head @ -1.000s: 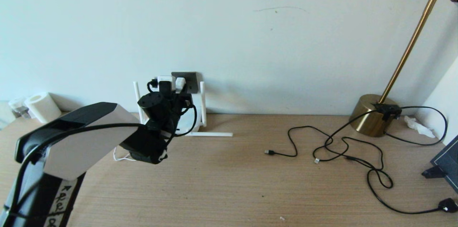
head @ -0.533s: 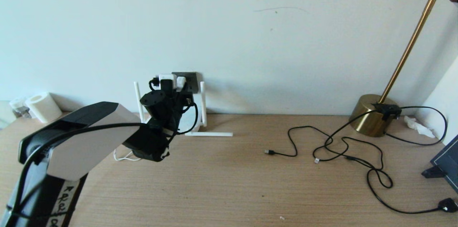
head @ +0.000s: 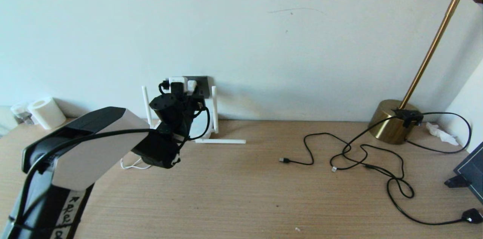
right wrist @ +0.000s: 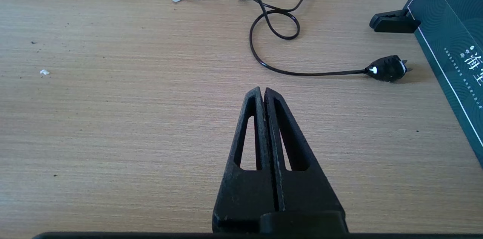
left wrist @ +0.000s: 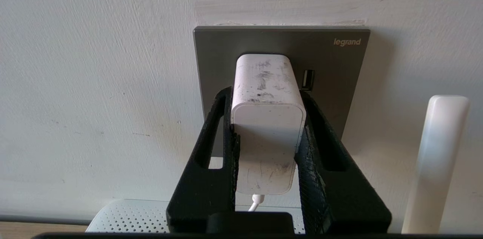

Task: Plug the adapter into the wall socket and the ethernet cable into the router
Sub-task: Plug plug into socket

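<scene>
Adapter (left wrist: pixel 266 118) sits clamped between my left gripper (left wrist: pixel 266 99) fingers, its front end up against the grey wall socket (left wrist: pixel 339 65), above the router (left wrist: pixel 124 216). I'd push straight in, square to the faceplate, without tilting. My right gripper (right wrist: pixel 264 95) rests closed over the table (right wrist: pixel 113 118).

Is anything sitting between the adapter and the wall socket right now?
Nothing visible does. The left end effector is shut on the adapter, whose front end meets the wall socket faceplate. A router antenna stands beside the socket, clear of it.
</scene>
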`<state>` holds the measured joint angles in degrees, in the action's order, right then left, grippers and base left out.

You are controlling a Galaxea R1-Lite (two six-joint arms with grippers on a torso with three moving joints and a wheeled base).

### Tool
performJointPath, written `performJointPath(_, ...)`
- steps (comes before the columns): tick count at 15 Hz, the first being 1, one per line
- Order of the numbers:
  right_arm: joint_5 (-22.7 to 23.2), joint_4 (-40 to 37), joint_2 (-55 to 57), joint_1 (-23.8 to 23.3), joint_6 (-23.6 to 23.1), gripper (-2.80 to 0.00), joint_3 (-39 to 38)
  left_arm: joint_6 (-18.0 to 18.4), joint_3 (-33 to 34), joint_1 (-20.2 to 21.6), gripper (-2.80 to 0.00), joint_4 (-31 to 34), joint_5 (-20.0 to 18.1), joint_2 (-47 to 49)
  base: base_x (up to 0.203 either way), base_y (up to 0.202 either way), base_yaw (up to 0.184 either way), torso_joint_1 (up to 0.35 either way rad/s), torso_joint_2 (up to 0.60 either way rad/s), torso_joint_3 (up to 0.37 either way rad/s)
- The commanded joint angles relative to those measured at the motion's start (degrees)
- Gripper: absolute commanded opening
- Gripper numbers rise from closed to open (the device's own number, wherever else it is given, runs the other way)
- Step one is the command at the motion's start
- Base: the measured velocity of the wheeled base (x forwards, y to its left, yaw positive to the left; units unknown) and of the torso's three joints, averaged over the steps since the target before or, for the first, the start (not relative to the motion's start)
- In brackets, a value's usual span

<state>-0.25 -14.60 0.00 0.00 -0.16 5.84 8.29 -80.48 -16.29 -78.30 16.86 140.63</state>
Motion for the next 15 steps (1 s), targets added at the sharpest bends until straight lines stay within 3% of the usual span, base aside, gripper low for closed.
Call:
performJointPath(1,0.0,-0.1,0.0,0.0,0.0,-2.80,0.0,0.1,0.0,-0.1,-2.80,-0.4,0.0,0.2,0.000,0.000,0.000,0.000,0.00,0.000)
performJointPath(15,0.0,-0.1,0.0,0.0,0.0,-2.80,0.0,0.0,-1.2,-0.1,-2.80,-0.4,0.5,2.9,0.000,0.000,0.000,0.000,0.00,0.000)
